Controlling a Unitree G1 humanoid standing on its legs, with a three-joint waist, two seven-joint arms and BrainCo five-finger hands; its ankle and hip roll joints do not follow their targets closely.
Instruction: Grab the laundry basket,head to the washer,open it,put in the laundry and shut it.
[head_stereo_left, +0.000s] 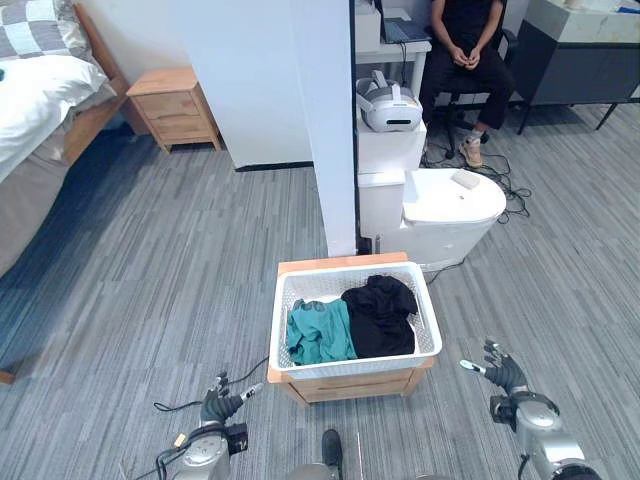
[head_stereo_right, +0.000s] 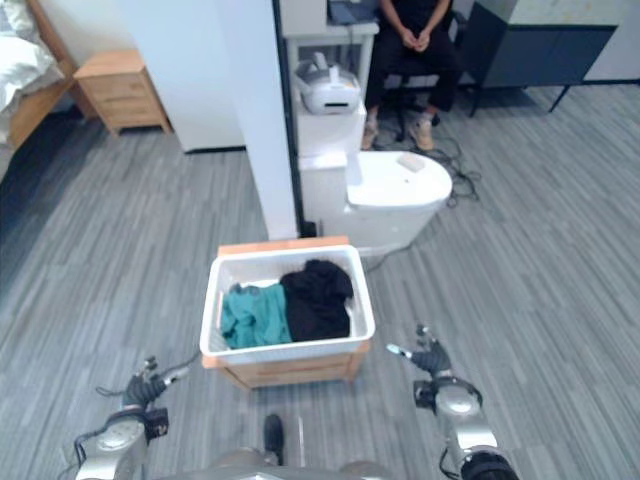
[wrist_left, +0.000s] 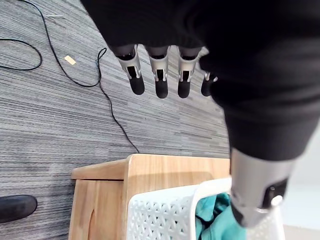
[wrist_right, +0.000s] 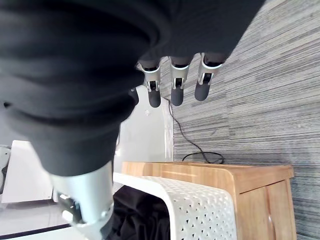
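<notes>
You have one white laundry basket (head_stereo_left: 432, 330) on one wooden stand (head_stereo_left: 350, 385). It holds two garments, as far as the heap lets you tell: one teal (head_stereo_left: 320, 333), one black (head_stereo_left: 382, 315). One nightstand (head_stereo_left: 175, 106), one seated person (head_stereo_left: 468, 50).

white lattice basket (head_stereo_left: 428, 330), teal (head_stereo_left: 318, 333) & blk (head_stereo_left: 380, 315) laundry, grey striped carpet (head_stereo_left: 180, 270)

Wooden stand (head_stereo_left: 350, 382) mostly hidden under white laundry basket (head_stereo_left: 430, 330). Basket floor covered by teal garment (head_stereo_left: 320, 333) and black garment (head_stereo_left: 382, 315), beyond both sets of fingers. Seated person (head_stereo_left: 466, 45) cut off at top edge. Bed (head_stereo_left: 40, 110) cropped at left edge.
</notes>
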